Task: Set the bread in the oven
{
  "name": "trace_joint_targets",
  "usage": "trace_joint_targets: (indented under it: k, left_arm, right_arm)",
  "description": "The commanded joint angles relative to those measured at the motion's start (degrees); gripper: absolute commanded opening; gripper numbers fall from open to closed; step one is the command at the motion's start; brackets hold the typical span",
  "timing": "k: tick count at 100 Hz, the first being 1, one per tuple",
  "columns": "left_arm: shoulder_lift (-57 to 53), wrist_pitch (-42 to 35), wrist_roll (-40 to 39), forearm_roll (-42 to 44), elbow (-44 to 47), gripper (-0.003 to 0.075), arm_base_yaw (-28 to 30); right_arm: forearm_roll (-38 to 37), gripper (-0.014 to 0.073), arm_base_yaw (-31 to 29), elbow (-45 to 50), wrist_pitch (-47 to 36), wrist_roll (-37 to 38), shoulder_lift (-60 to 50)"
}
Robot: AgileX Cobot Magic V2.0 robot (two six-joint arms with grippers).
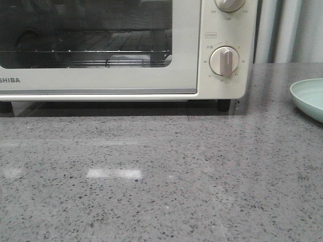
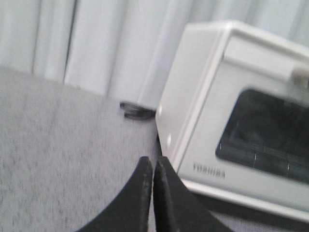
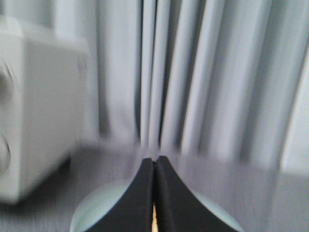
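Speckled grey stone table (image 1: 161,181) fills the foreground of the front view, bare up to the cream-white countertop toaster oven (image 1: 186,80) with its glass-windowed door, wire rack and round beige dials. That door stands closed, upright against the oven body.

Left pincer (image 2: 153,166) has its two black fingers pressed together with nothing between them, hanging near the oven's front corner. Right pincer (image 3: 155,166) is likewise closed tip to tip above a pale mint-green round plate (image 3: 96,208); a thin sliver of yellow-orange shows in the slit low between its fingers, which may be the bread lying on the plate beneath, though I cannot tell for sure. No bread is plainly visible in any view.

Judging by this, the task is at its start: door shut, bread not yet picked up. Next, I'd expect the left pincer to pull the door down and the right one to open over the plate.

Count: one oven, one plate, two pincers, two dials in sight.
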Motion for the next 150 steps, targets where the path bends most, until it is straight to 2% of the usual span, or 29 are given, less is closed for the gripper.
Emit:
trace_joint_targets:
  k: [1,12,18,24,33,44,52,65,79,87,103,112,127,140,150]
  left_arm:
    - [-1.68,-8.90,-0.02,-1.49,1.33,-0.0021,-0.41]
    - [-1.68,-13.20,-0.64,-3.07,1.33,-0.0021,-0.41]
    - [-1.68,-14.61,-0.64,-5.61,1.33,-0.0021,-0.41]
    - [-1.68,-15.51,-0.64,-7.02,1.33,-0.0021,-0.41]
    - [-1.68,-15.63,-0.77,-7.11,1.33,-0.0021,-0.41]
    - [-1.57,-14.93,-0.89,-8.38,1.33,-0.0021,-0.41]
    - [-1.57,-12.62,-0.89,-9.24,1.01,-0.0021,-0.41]
    - [-1.57,-6.17,-0.89,-8.74,-1.98,-0.0021,-0.41]
    - [-1.57,0.74,-0.79,-4.16,-7.44,-0.0021,-0.41]
    - [-1.25,3.50,1.25,-2.44,-10.71,-0.0021,-0.41]
    - [0.94,8.12,3.36,-2.44,-16.05,-0.0021,-0.78]
    - [2.64,11.29,5.45,-3.05,-19.05,-0.0021,-2.23]
    - [6.18,11.86,13.60,-10.35,-23.10,-0.0021,-6.17]
    - [10.63,11.86,19.21,-14.49,-26.95,-0.0021,-10.64]
    - [15.27,11.86,19.32,-14.60,-30.28,-0.0021,-13.75]
  right_arm:
    - [0.09,-0.0048,-0.45,0.62,-14.09,0.60,-1.34]
    - [4.11,-0.0048,-0.45,0.62,-18.90,1.19,-1.34]
    - [6.01,-0.0048,-0.45,0.62,-20.31,5.79,-1.34]
    - [6.98,-0.0049,-0.45,0.62,-20.65,12.11,-1.34]
    - [7.43,-0.0048,-0.45,0.62,-17.89,12.37,-1.24]
    - [7.43,-0.0048,-0.45,0.37,-9.22,13.15,-1.24]
    - [7.43,-0.0049,-0.45,-0.91,-2.95,17.53,-1.24]
    - [6.16,-0.0049,-0.45,-3.78,1.95,18.40,-1.24]
    - [3.79,-0.0048,-0.45,-10.56,15.04,18.24,0.43]
    - [3.39,-0.0048,-0.45,-15.46,24.03,15.16,3.01]
    - [4.99,-0.0048,-0.45,-24.18,34.78,14.08,8.98]
    - [7.28,-0.0049,-0.45,-28.54,40.15,12.24,12.65]
    - [11.08,-0.0048,-0.45,-36.46,48.66,5.00,17.74]
    - [11.85,-0.0048,-0.45,-42.48,52.07,4.36,20.90]
    - [11.85,-0.0049,-0.45,-46.19,52.82,4.36,22.33]
